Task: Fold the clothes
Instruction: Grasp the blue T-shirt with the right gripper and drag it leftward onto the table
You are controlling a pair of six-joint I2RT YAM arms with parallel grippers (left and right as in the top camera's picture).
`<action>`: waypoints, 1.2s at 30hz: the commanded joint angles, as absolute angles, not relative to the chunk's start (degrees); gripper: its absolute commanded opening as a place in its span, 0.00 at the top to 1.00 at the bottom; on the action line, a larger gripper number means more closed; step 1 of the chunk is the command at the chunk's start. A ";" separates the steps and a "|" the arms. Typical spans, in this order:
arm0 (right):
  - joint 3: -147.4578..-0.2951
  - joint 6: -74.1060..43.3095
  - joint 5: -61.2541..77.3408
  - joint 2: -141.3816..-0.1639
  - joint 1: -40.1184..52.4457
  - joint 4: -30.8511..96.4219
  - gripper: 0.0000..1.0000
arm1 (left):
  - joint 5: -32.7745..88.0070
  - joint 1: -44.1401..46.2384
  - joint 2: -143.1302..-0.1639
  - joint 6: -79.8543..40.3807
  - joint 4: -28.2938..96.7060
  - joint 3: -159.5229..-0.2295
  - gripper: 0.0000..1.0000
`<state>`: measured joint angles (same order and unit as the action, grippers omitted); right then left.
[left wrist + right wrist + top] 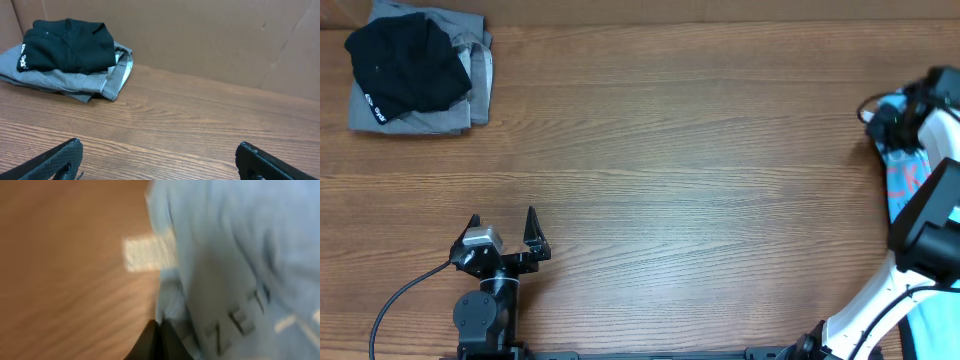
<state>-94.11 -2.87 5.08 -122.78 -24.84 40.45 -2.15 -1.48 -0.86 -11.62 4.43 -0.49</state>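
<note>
Wood-grain tabletop [700, 150], smooth and mostly bare, with a plain brown cardboard-looking wall [210, 40] behind it that only the left wrist view shows.

In the far left corner, a rumpled black garment [408, 65] with small white print sits on top of a flatter, roughly folded grey garment [470, 100]. The left claw [502, 220] is spread wide with nothing in it, well apart from that pile.

The light-blue T-shirt [905, 185] is way over at the right edge, mostly under the right arm from overhead, with a bit of pink lettering peeking out. The right wrist view is blurry but closer: soft creased blue fabric with dark letters. The right claw [158, 330] is pinched tight on the shirt's edge. There's also a pale rectangular patch [147, 255] beside the shirt, can't tell what.
</note>
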 commanded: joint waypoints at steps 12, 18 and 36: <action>-110.78 -7.62 11.07 -121.91 -8.84 48.90 0.96 | -1.87 -1.15 -0.25 -10.46 4.27 -0.27 0.00; -110.78 -7.94 11.92 -121.14 -8.84 49.25 0.96 | -1.87 -1.15 -0.25 -10.46 4.27 -0.27 0.00; -110.78 -7.97 13.85 -103.46 -3.99 50.09 0.96 | -1.87 -1.15 -0.25 -10.46 4.27 -0.27 0.00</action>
